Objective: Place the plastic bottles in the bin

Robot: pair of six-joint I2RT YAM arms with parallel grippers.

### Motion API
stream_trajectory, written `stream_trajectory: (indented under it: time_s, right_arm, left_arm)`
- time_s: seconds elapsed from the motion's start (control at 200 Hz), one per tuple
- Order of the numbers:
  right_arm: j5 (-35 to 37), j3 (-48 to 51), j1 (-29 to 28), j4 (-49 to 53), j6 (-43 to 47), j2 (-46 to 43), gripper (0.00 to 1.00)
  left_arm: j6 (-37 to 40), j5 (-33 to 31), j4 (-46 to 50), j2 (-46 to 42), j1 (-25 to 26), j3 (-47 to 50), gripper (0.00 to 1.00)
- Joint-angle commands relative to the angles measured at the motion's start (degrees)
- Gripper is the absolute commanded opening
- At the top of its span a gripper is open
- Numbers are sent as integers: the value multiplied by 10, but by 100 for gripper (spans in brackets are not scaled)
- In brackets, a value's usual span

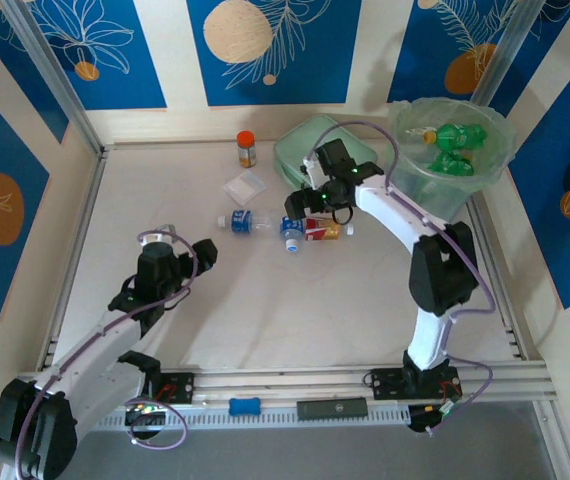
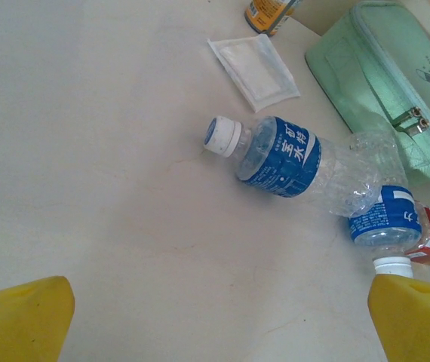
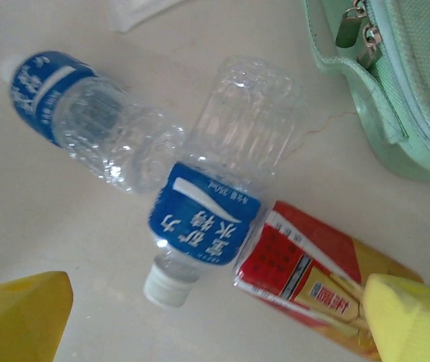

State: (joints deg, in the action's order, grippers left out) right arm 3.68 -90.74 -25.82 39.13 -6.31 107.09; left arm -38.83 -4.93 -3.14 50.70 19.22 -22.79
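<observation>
You've 2 clear crumpled blue-label plastic bottles [image 3: 204,219] + red-label bottle [image 3: 298,271] touching on bench [image 1: 265,320] under right tool [image 3: 215,317], jaws apart; left tool [image 2: 215,324] apart too. Green bottles [image 1: 455,150] in bag-lined translucent bin [image 1: 435,195]. Red-label bottle's end hidden behind finger.

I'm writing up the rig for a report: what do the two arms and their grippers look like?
The left arm and right arm have white links with black joints and bases. A lilac cable loops along each. The fingers are bright yellow. A small green light glows near the right wrist.
</observation>
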Motion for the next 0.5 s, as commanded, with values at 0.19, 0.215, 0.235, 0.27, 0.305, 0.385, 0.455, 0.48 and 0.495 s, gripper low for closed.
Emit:
stream_trajectory:
  time_s: [0.19, 0.215, 0.235, 0.27, 0.305, 0.385, 0.455, 0.48, 0.495]
  right_arm:
    - [24, -52, -6, 46, 56, 85, 99]
    - [23, -50, -6, 45, 55, 87, 99]
    - [22, -48, -7, 42, 55, 89, 99]
    - [20, -44, -6, 40, 54, 91, 99]
    - [20, -40, -7, 39, 54, 93, 99]
    - [25, -28, -7, 39, 53, 93, 99]
    - [30, -15, -7, 43, 53, 89, 99]
    - [31, -12, -7, 46, 52, 87, 99]
    - [32, -10, -7, 47, 52, 85, 99]
  left_arm:
    - [8, 10, 17, -13, -16, -5, 99]
    - [8, 11, 16, -13, -17, -4, 99]
    - [8, 12, 16, -13, -17, -3, 99]
    - [6, 13, 15, -13, -18, -2, 99]
    - [6, 14, 14, -13, -18, -2, 99]
    - [6, 17, 13, -11, -19, -1, 99]
    - [6, 19, 11, -11, -20, -2, 99]
    - [6, 20, 11, -11, -20, -2, 99]
    - [6, 20, 11, -10, -20, -2, 99]
